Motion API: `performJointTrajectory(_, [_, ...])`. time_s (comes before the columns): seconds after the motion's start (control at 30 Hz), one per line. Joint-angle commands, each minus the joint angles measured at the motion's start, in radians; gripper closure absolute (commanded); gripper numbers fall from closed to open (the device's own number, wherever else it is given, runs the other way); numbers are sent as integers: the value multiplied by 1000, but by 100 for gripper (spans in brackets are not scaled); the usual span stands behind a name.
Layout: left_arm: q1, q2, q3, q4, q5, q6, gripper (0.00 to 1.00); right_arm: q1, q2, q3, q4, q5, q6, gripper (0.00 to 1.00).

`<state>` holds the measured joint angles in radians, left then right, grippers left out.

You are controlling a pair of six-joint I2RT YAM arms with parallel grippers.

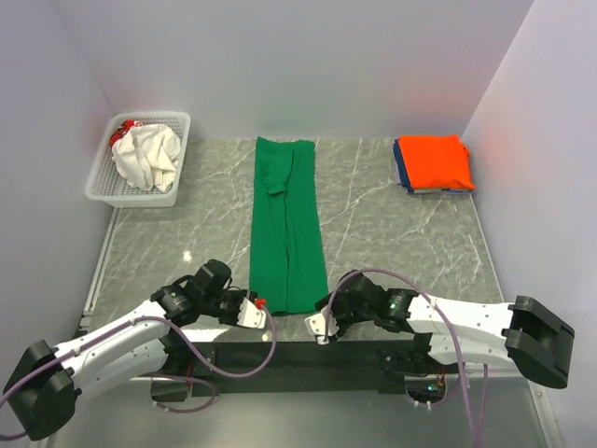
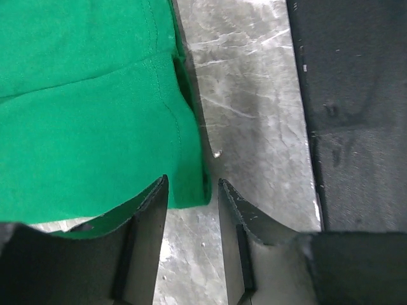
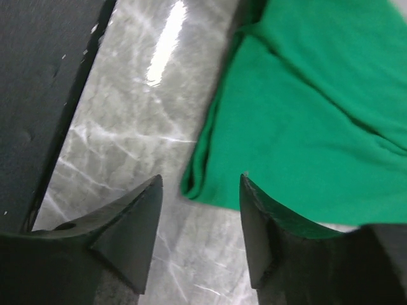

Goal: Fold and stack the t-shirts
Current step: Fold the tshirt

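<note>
So, dark green t-shirt (image 1: pixel 285 224) lies flat mid-table, folded lengthwise into a long narrow strip running from the far edge toward the near edge, with a sleeve folded on top near the far end. Its near hem stops just short of the black strip (image 1: pixel 280 353) along the near edge.

Left gripper (image 1: pixel 258 305) sits at the shirt's near-left corner. Its fingers (image 2: pixel 149 216) are parted a little with the cloth corner lying in the gap, nothing clamped. Right gripper (image 1: pixel 320 324) sits at the near-right corner, fingers (image 3: pixel 137 216) parted wider, with the folded corner between the tips, not pinched either. Cannot tell whether the tips touch the cloth.

Orange t-shirt (image 1: pixel 434 161) is folded on top of a stack in the far-right corner, with a blue t-shirt (image 1: pixel 399 175) edge showing under it. Cream-white t-shirt (image 1: pixel 149 157) is crumpled in the white basket (image 1: pixel 104 191) at the far-left corner, something red (image 1: pixel 126 124) behind it. Grey marble table (image 1: pixel 401 243).
</note>
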<state>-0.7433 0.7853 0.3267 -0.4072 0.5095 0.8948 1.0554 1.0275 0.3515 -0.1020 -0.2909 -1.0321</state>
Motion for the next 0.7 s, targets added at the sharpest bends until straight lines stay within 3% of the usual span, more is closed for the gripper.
performJointTrajectory(0.0, [-24, 40, -8, 97, -42, -22, 57, 8, 48, 14, 30, -8, -54, 44])
performJointTrajectory(0.53, [-88, 147, -26, 107, -88, 69, 53, 35, 224, 55, -5, 98, -138, 65])
performJointTrajectory(0.67, [-87, 224, 5, 111, -100, 46, 61, 46, 236, 49, 5, 114, -138, 74])
